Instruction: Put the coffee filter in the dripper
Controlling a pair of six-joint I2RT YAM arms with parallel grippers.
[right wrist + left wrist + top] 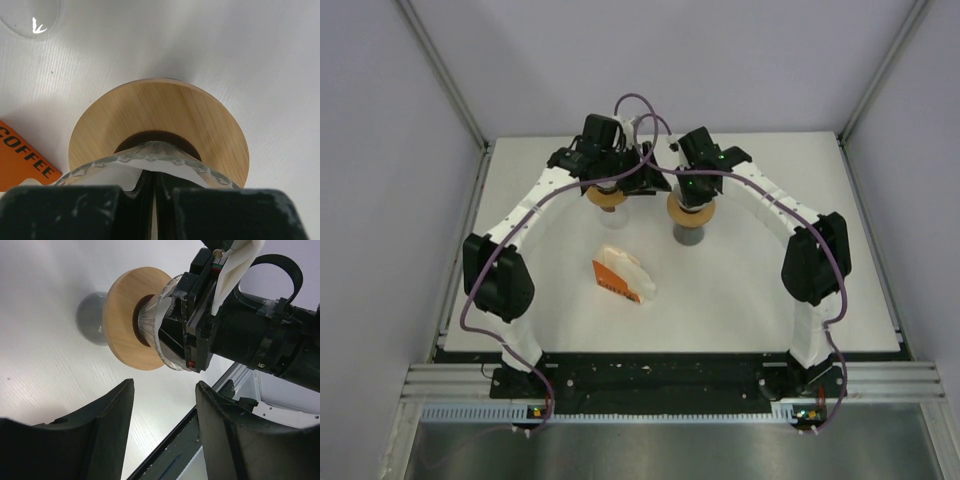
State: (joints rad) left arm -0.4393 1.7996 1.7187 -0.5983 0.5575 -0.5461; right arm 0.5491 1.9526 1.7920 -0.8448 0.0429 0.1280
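Note:
The dripper (688, 210) is a glass cone with a round wooden collar, standing on a grey cup (688, 236) at the back middle of the table. It also shows in the left wrist view (130, 315) and the right wrist view (160, 120). The white coffee filter (117, 175) lies inside the glass cone, and its edge sticks out past the gripper (232, 275). My right gripper (154, 175) reaches into the cone, shut on the filter. My left gripper (165, 390) is open and empty, just left of the dripper.
An orange filter package (618, 280) marked COFFEE lies mid-table, also in the right wrist view (22, 155). A second wooden ring (607, 197) on clear glass sits under my left gripper (610, 175). The table's back edge is close behind.

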